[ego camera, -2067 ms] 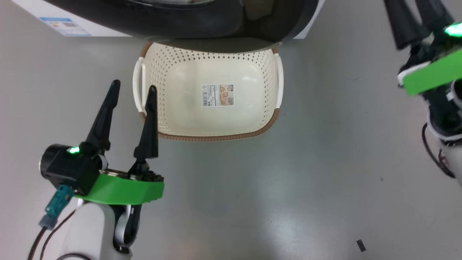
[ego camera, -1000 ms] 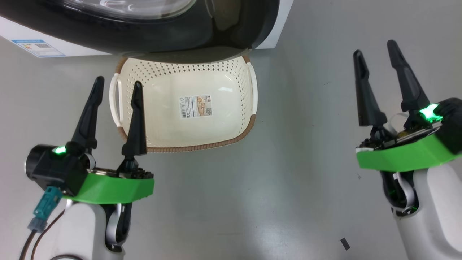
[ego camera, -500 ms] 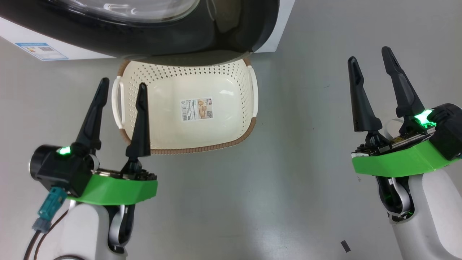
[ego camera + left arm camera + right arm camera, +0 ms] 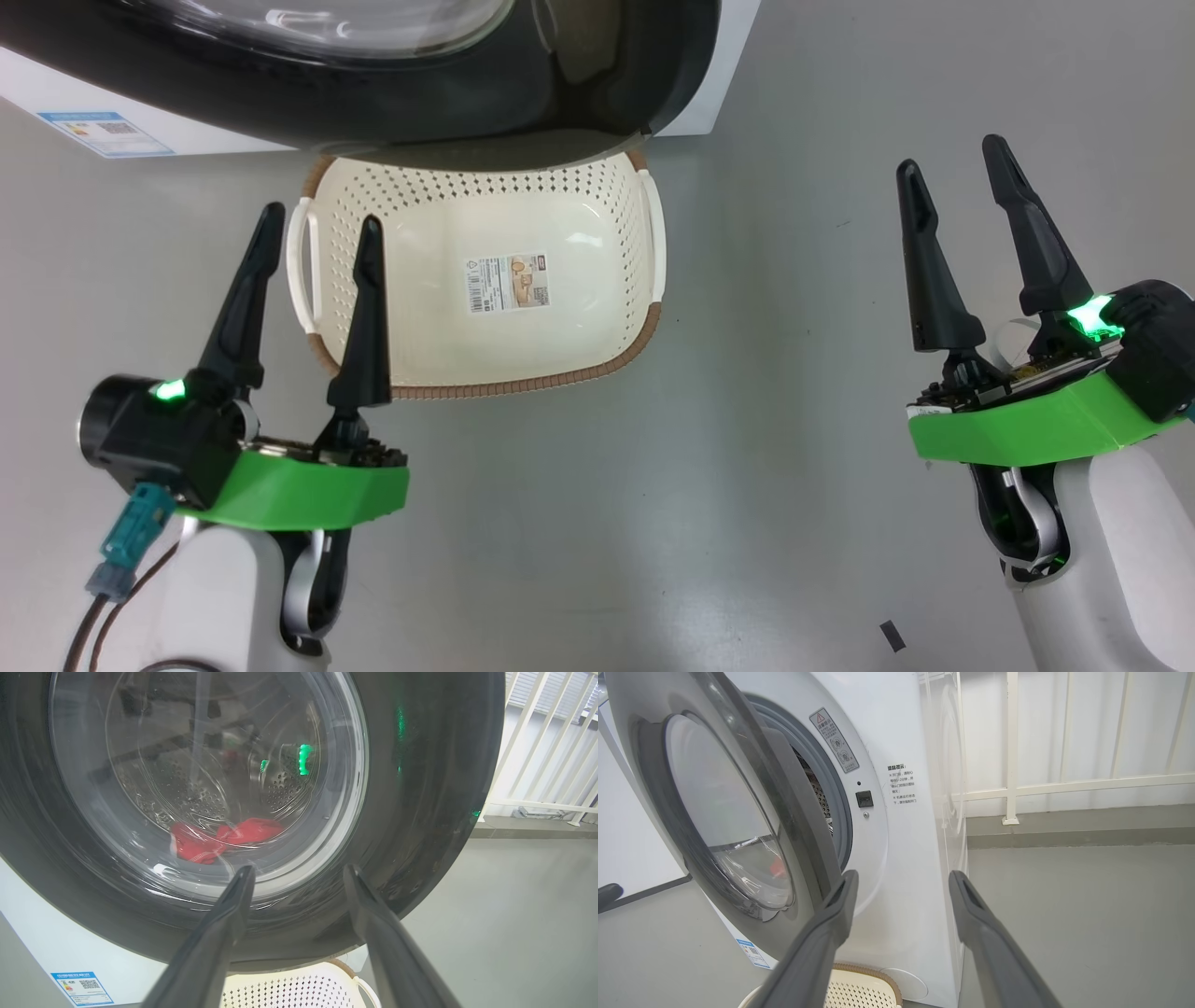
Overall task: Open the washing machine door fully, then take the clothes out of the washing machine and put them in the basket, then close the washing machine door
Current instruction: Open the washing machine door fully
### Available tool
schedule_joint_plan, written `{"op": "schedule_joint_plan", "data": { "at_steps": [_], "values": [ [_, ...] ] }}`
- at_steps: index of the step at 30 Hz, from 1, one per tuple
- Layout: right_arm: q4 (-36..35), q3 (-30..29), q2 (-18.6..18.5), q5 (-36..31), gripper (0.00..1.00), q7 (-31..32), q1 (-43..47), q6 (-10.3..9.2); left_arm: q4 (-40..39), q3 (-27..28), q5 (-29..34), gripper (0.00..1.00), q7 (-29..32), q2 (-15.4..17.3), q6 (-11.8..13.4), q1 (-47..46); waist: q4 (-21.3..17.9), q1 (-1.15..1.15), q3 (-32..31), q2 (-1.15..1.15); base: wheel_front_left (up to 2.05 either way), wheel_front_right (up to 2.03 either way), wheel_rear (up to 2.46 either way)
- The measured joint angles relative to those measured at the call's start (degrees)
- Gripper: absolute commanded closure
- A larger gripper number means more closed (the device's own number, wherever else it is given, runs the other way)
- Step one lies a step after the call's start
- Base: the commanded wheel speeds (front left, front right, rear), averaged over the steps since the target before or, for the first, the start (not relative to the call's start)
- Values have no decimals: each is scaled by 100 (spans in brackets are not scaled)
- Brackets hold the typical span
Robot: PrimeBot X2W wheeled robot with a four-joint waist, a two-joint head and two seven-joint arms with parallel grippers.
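Left gripper: the left gripper (image 4: 322,215), two long dark fingers on a green-collared wrist, hovers above the grey floor (image 4: 766,485). The fingers are spread and nothing is between them. Its wrist camera faces the door glass squarely, a reasonable standby for reaching in.

Door: the large round washing machine door (image 4: 420,812), with a glossy black rim and bulging clear glass, stands part-open. In the right wrist view its free edge is clear of the cabinet, swung from a hinge on the left. It is not fully open.

Clothes: the bright red soft garments (image 4: 224,837) lie low in the perforated steel drum (image 4: 187,793), seen through the glass. None are out.

Basket: the cream-white perforated plastic basket with a brown woven rim (image 4: 523,385) sits on the floor under the door, which overhangs its far edge. It is empty apart from the sticker (image 4: 507,280) on its bottom. I judge it is placed there so garments travel only a short way from the opening.

Machine: the white front-loading washing machine (image 4: 906,858) shows its grey rubber ring (image 4: 843,812) in the gap.

Right gripper: the right gripper (image 4: 950,155) hovers well to the right of the basket, fingers spread and empty. Its camera looks at the door's free edge, the side to pull.

Stage: the first step is unfinished.

Risk: a door swinging wide may meet the left arm.
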Motion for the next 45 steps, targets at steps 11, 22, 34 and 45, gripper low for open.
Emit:
{"op": "schedule_joint_plan", "data": {
  "at_steps": [11, 22, 34, 45],
  "values": [
    [207, 337, -219, 511, 100, 1, -438, 0, 32, -41, -1, 0, 0, 0, 0, -1, 82, 0, 17, 0, 0, 0, 0],
    [1004, 964, -545, 2615, 100, 0, -1899, -1, 44, -108, -26, 0, -13, 0, 7, -2, 253, 0, 11, 0, 0, 0, 0],
    [1695, 1087, -704, 6826, 100, 1716, -3261, -1, 32, -207, -123, 0, -13, -1, 86, -3, 477, 0, 146, 0, 0, 0, 0],
    [2546, 746, -549, 8789, 100, 4255, -3961, -1, 42, -300, -130, 0, -13, -2, 158, -12, 638, 0, 270, 0, 0, 0, 0]
  ]
}}
